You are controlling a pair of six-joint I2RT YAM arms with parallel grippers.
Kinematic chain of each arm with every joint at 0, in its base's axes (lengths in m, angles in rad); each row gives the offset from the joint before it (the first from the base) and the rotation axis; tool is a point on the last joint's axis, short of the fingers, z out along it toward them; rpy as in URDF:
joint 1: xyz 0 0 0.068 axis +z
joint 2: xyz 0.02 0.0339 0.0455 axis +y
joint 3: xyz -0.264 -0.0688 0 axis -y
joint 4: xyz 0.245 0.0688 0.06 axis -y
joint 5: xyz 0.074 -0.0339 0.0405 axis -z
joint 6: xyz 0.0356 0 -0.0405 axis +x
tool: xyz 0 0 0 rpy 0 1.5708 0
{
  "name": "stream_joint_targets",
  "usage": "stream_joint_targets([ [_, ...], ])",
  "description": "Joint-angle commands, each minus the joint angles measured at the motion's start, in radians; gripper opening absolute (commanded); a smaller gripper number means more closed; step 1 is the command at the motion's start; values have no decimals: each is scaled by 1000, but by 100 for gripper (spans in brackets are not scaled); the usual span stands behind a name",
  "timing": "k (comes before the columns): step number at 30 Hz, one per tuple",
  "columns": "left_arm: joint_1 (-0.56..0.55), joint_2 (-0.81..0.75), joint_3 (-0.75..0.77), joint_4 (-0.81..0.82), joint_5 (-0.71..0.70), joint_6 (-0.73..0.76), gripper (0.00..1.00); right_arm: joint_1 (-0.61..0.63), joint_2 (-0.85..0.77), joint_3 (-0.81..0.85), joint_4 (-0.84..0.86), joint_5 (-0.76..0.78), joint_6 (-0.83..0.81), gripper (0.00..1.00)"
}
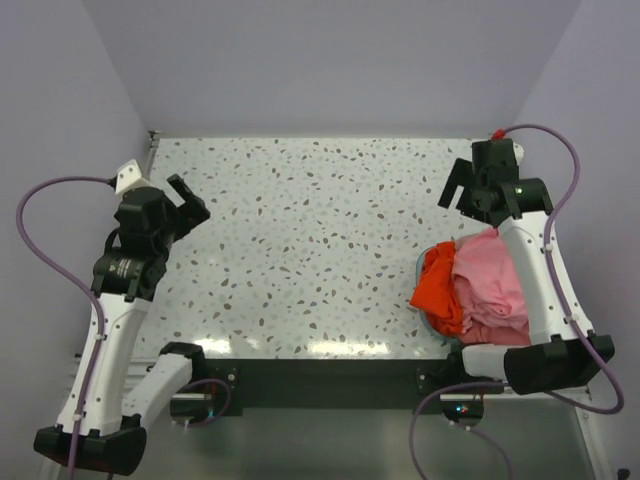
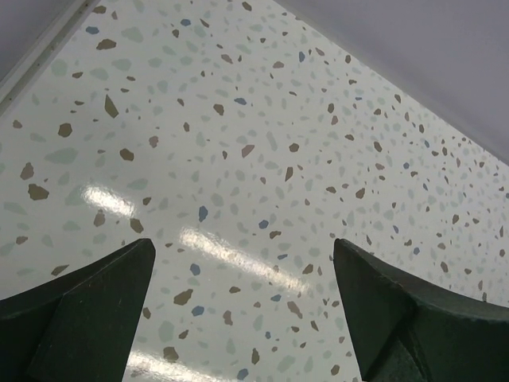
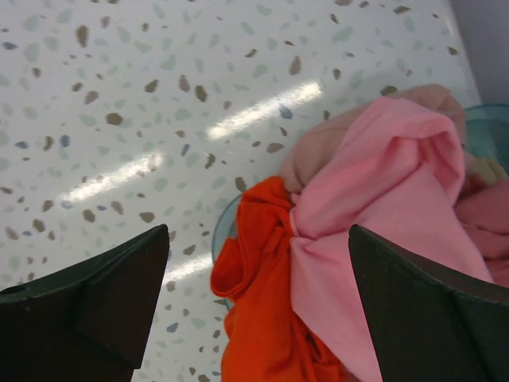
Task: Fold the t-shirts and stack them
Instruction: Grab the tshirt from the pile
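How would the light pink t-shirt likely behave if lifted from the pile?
Probably floppy: the light pink t-shirt lies in loose folds, so it should drape from any pinch. Likely light, being thin cloth. It overlaps the orange-red t-shirt in the teal basket, so lifting may drag that along.

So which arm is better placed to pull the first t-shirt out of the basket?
Right, most likely. The right gripper hangs open just beyond the basket heaped with the orange-red t-shirt and light pink t-shirt, both in its wrist view. The left gripper is open too, but across the table.
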Motion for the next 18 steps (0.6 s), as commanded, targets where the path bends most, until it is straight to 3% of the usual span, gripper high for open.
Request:
stream_joint_targets([
  [1,7,-17,-43,57,45,34,100,-5,-16,35,-201,246,55,99],
  [11,6,49,-75,83,103,47,100,-8,-169,-146,-310,318,251,99],
  [18,7,66,-83,86,123,51,100,-34,-151,-311,-175,274,233,98],
])
